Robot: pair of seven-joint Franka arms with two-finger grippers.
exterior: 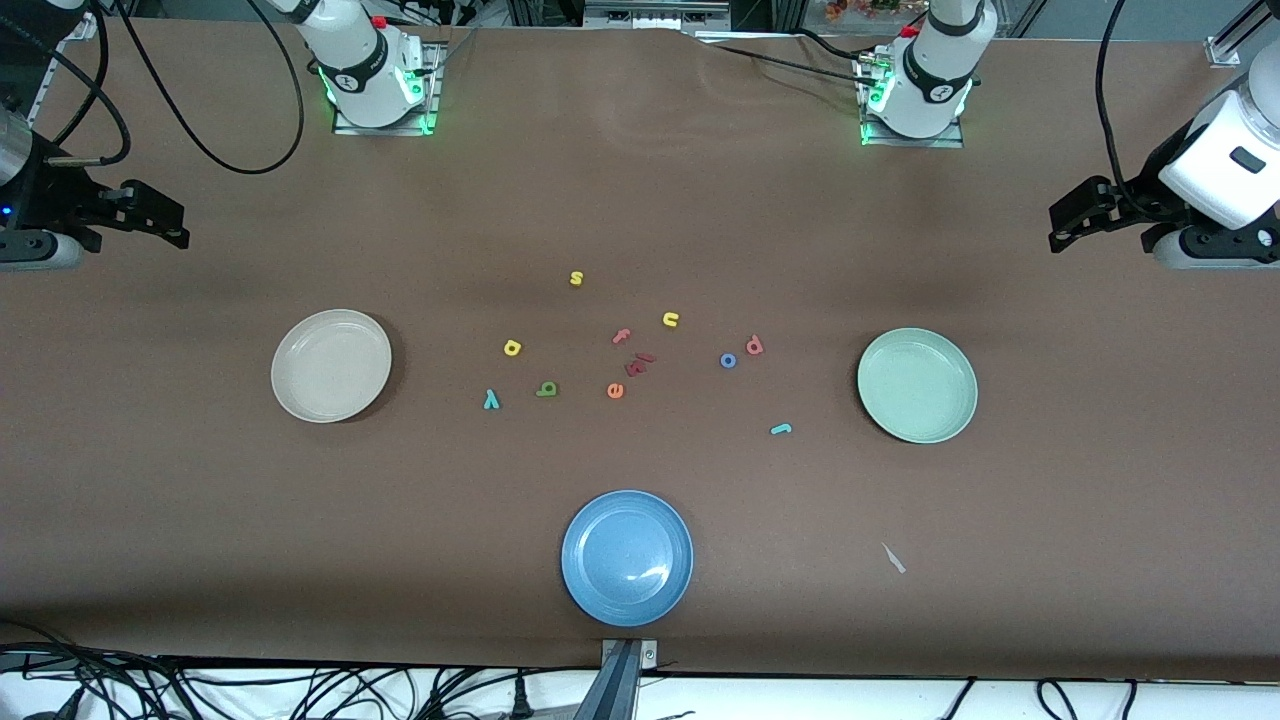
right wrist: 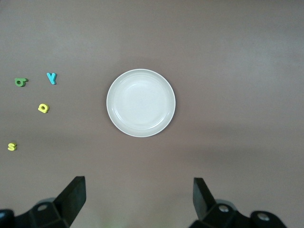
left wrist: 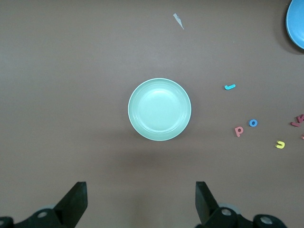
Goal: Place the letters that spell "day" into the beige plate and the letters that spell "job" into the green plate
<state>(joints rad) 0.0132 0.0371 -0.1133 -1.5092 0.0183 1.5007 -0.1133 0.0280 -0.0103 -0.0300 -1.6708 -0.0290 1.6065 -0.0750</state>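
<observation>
Clock hours are read on the front view, with twelve toward the robots' bases and six toward the camera.

The "a" [exterior: 512,348] lies near the table's middle. The "y" [exterior: 491,400] is close by at its 7 o'clock and the "d" [exterior: 546,389] at its 5. All three are on the cloth, well apart from the beige plate [exterior: 331,365], which sits at their 9 o'clock.

The "o" [exterior: 728,361] has the "b" [exterior: 755,345] just beside it at 1 o'clock. The "j" [exterior: 781,429] lies apart at the 5 o'clock of the "o". The green plate [exterior: 917,385] is at 3 o'clock from this group.

Between the two groups lie other letters:
- An orange "e" [exterior: 615,391] is at 3 o'clock of the "d".
- Dark red pieces [exterior: 640,363] lie just at 1 o'clock of the "e".
- A pink "f" [exterior: 622,336] is at 12 o'clock of the "e".
- A yellow "u" [exterior: 670,320] is at 2 o'clock of the "f".
- A yellow "s" [exterior: 576,278] lies alone at 1 o'clock of the "a".

A blue plate [exterior: 627,557] sits at 6 o'clock of the "e". A white scrap [exterior: 893,558] lies at 6 o'clock of the green plate.

Both arms wait. The right gripper [exterior: 172,232] hangs over the right arm's end of the table with its fingers wide apart and nothing between them. The left gripper [exterior: 1062,236] hangs over the left arm's end, also spread and holding nothing.
</observation>
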